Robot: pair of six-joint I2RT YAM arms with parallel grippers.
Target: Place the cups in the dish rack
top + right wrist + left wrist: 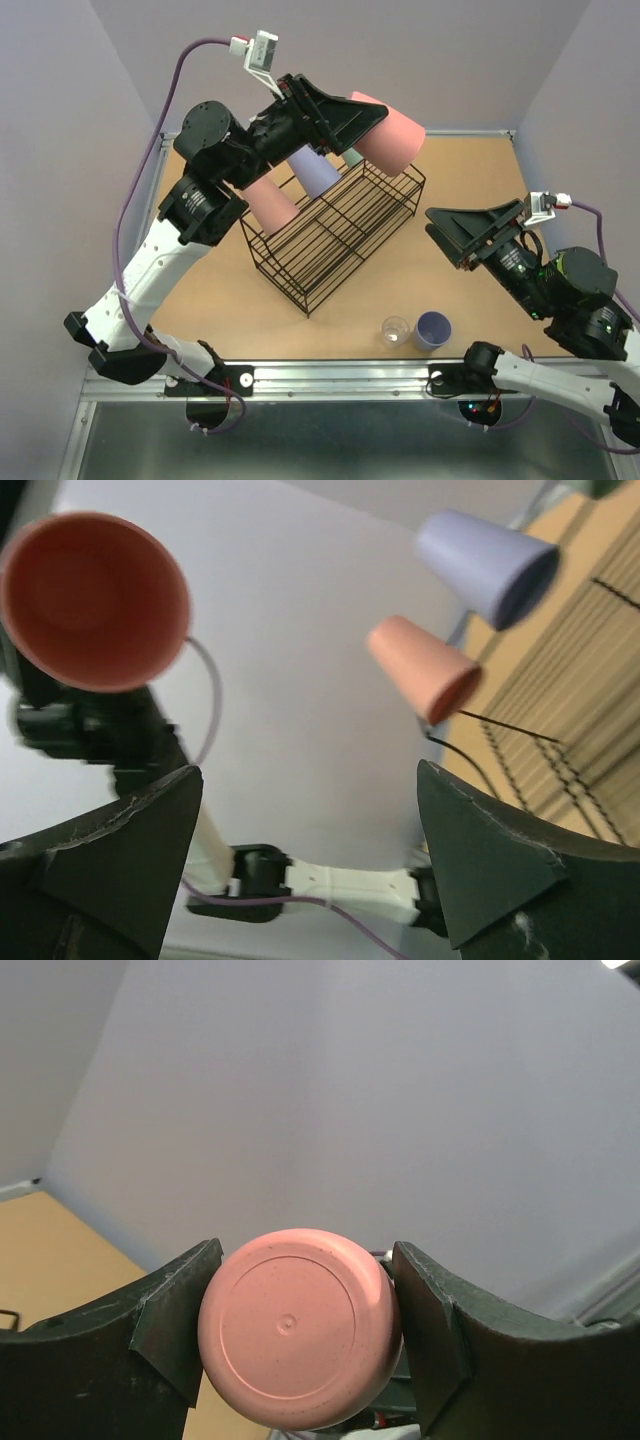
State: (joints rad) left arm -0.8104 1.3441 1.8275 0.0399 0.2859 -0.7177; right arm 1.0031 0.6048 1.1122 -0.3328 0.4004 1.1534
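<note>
My left gripper is shut on the large pink cup and holds it on its side in the air over the far end of the black wire dish rack. The left wrist view shows the cup's base clamped between both fingers. A second pink cup and a lavender cup stand upside down in the rack; a green cup is mostly hidden behind them. My right gripper is open and empty, right of the rack. Its view shows the held cup's mouth.
A tiny clear cup and a small lavender cup stand upright side by side near the table's front edge, below my right gripper. Grey walls close in the table at the back and sides.
</note>
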